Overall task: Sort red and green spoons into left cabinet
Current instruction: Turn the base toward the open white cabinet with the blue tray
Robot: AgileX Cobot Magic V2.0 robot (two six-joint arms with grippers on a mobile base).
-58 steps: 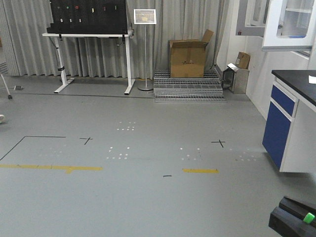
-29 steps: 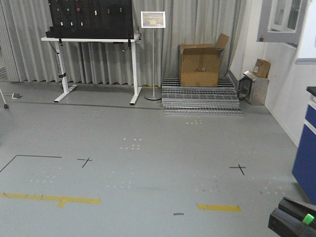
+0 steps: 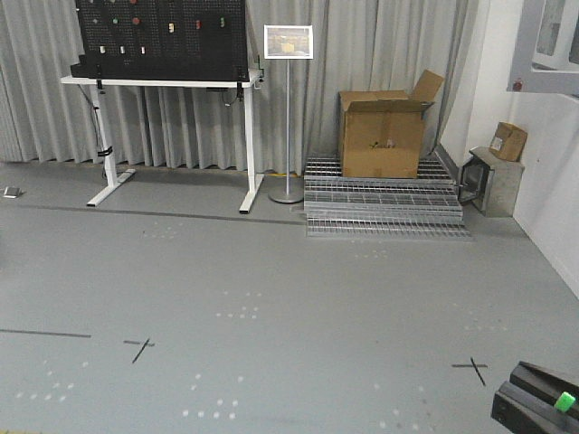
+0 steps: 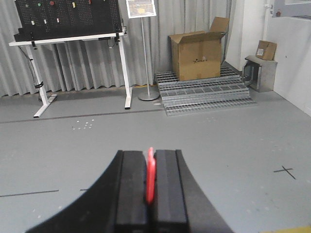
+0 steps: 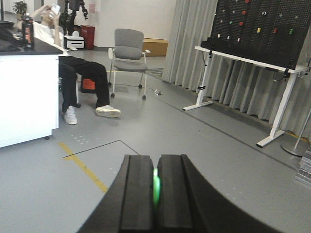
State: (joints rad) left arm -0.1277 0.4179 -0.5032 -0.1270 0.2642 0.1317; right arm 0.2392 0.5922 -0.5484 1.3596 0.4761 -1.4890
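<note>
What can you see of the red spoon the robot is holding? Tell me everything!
Only a thin slice of the red spoon shows in the left wrist view. It is bright red, looks like smooth plastic and is seen edge-on. It is pinched between the two black fingers of the left gripper, which press on it from both sides. Its tip pokes out a little past the fingers. The rest is hidden, so you cannot tell the bowl from the handle.
</note>
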